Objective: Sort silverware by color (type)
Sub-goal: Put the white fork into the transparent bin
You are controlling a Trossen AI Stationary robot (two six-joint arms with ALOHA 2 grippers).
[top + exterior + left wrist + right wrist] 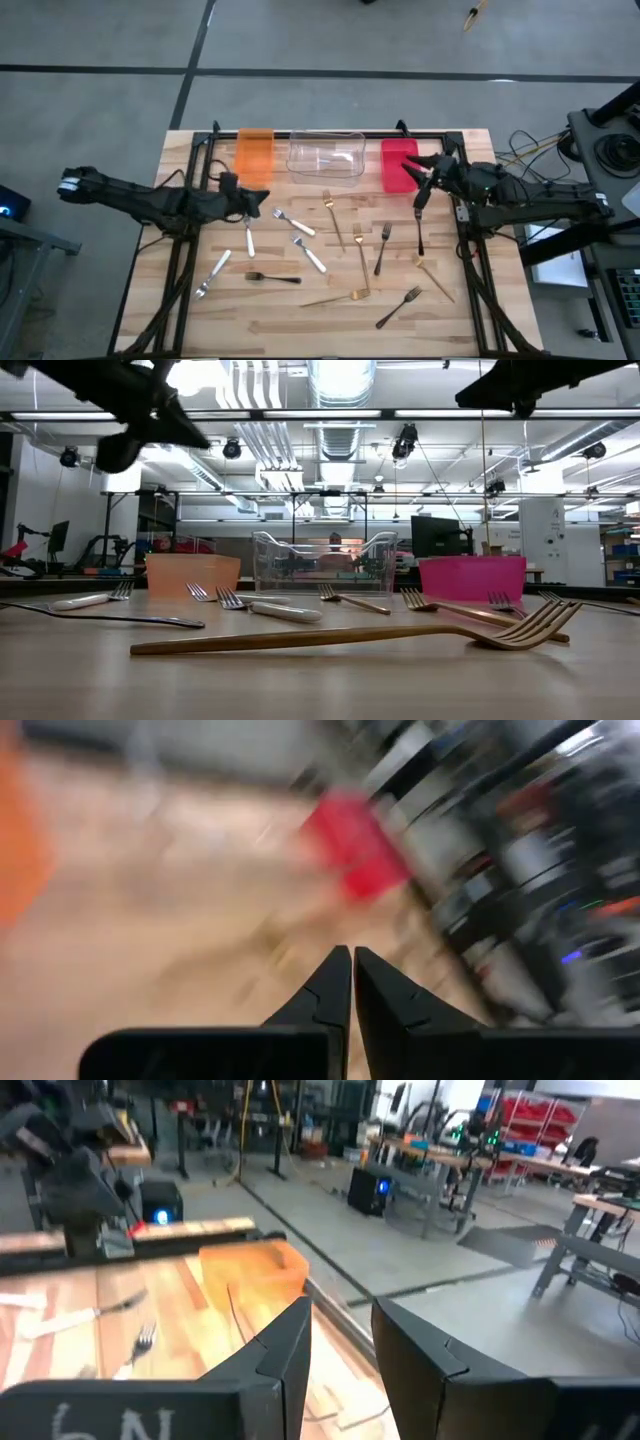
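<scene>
The silverware lies scattered flat on the wooden table (270, 330). There are silver pieces (293, 222) (212, 272), gold ones (362, 262) (350, 635) and black ones (272, 277) (398, 306). My left gripper (264, 198) (352, 960) hangs above the table's far left part, in front of the orange bin, its fingers shut with nothing between them. My right gripper (418, 194) (340, 1325) hangs above the far right part, beside the red bin, open and empty. A black fork (420, 232) lies on the table just below it.
Three bins stand in a row along the far edge: orange (254, 155), clear (326, 158) and red (398, 163). Dark frame rails run down both sides of the table (175, 270) (478, 280). Beyond the far edge is open floor.
</scene>
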